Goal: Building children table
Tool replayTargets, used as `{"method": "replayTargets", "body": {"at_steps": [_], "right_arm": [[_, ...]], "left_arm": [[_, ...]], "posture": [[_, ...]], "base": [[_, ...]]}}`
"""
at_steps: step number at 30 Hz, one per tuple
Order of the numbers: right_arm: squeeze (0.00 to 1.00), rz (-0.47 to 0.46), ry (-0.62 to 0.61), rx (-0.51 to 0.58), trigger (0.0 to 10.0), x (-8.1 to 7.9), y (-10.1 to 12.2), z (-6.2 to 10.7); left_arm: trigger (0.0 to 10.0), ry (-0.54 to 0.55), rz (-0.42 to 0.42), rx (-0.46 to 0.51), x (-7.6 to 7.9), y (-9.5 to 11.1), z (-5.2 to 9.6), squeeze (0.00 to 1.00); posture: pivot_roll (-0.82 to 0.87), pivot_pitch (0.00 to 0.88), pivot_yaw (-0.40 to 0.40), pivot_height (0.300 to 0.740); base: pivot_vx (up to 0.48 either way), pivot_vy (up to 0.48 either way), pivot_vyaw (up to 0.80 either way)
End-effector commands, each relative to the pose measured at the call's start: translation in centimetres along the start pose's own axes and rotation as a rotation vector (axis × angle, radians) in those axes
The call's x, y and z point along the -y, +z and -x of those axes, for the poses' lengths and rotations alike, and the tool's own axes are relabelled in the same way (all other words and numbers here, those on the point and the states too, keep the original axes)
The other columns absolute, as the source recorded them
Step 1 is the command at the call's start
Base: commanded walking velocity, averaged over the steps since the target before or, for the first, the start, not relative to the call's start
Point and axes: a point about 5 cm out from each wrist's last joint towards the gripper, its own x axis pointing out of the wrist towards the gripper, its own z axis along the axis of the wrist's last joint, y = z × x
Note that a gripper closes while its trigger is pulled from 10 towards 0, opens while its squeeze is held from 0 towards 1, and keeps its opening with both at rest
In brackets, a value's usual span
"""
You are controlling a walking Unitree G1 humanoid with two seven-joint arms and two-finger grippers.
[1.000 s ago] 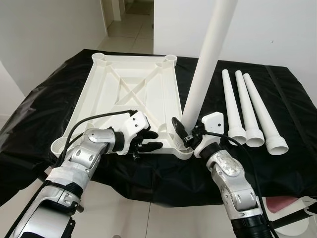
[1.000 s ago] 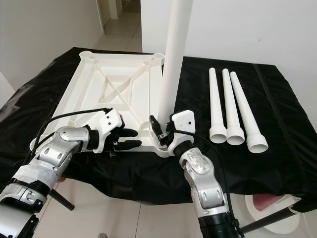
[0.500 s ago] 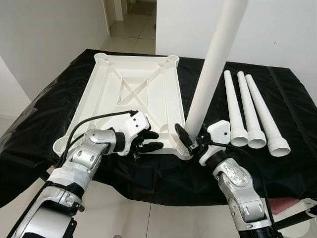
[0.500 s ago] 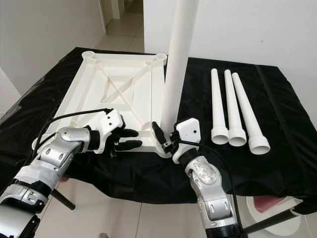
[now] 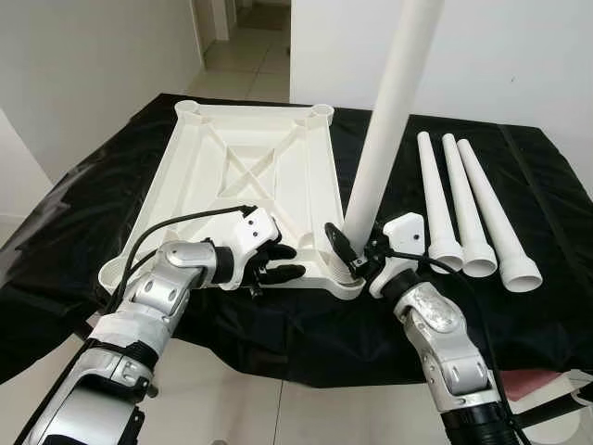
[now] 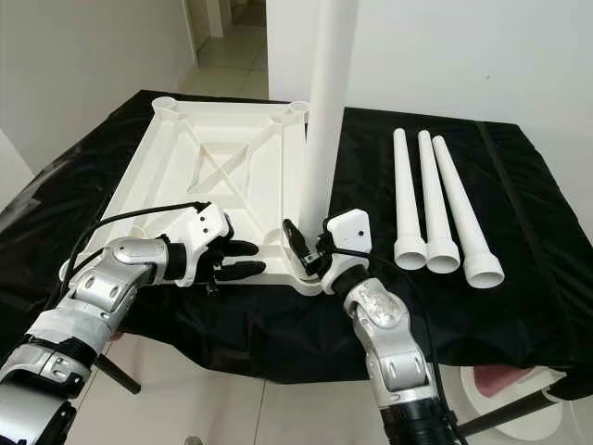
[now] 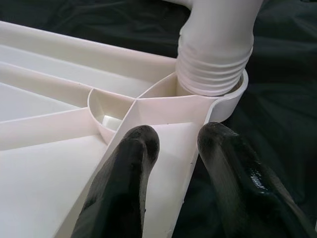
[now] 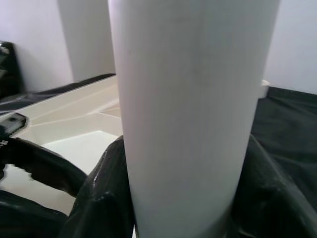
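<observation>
Left eye view: white tabletop (image 5: 241, 176) lies underside-up on black cloth (image 5: 83, 222). Right gripper (image 5: 357, 260) clamps the upright leg (image 5: 384, 120) at its base, seated in the near right corner socket (image 5: 345, 278). Left gripper (image 5: 278, 261) rests on the near edge, fingers parted, nothing held. Three spare legs (image 5: 473, 209) lie right (side by side).

Left wrist view: fingertips (image 7: 133, 148) straddle a tabletop rib; the leg's threaded end sits in the socket.

Right wrist view: fingers (image 8: 106, 188) press both sides of the leg.

white table leg (image 8: 188, 114) gripped between two black fingers (image 8: 104, 198)
behind it lie the white tabletop underside (image 8: 74, 114) and black cloth (image 8: 292, 124).
</observation>
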Motion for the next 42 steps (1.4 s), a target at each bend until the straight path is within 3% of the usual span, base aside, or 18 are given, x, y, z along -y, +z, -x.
{"method": "replayTargets", "body": {"at_steps": [1,12,15,20,30,42], "right_arm": [[0.00,-0.037,-0.001,-0.148,10.0,-0.1,-2.8,1.2],[0.00,-0.034,-0.014,-0.185,10.0,0.3,-3.5,2.0],[0.00,-0.053,0.019,-0.201,10.0,0.0,-3.4,0.9],[0.00,-0.072,0.067,-0.216,10.0,-0.2,-3.3,0.4],[0.00,-0.085,0.290,-0.256,10.0,-0.3,-4.2,1.9],[0.00,-0.110,0.296,-0.313,10.0,1.1,-5.1,1.8]], "left_arm": [[10.0,0.083,0.011,-0.024,-0.3,-0.5,0.4,0.00],[10.0,0.085,0.016,-0.027,-0.3,-0.6,0.2,0.00],[10.0,0.086,0.016,-0.027,-0.4,-0.5,0.1,0.00],[10.0,0.089,0.019,-0.027,-0.4,-0.5,0.2,0.00],[10.0,0.101,0.023,-0.030,-0.5,-0.5,0.5,0.00],[10.0,0.110,0.028,-0.034,-0.7,-0.5,0.6,0.00]], "posture": [[-0.08,0.067,0.044,0.740],[-0.09,0.071,0.050,0.740],[-0.09,0.076,0.056,0.740],[-0.09,0.079,0.059,0.740],[-0.08,0.086,0.066,0.740],[-0.08,0.091,0.074,0.740]], "base": [[0.000,0.000,0.00],[0.000,0.000,0.00],[0.000,0.000,0.00],[0.000,0.000,0.00],[0.000,0.000,0.00],[0.000,0.000,0.00]]}}
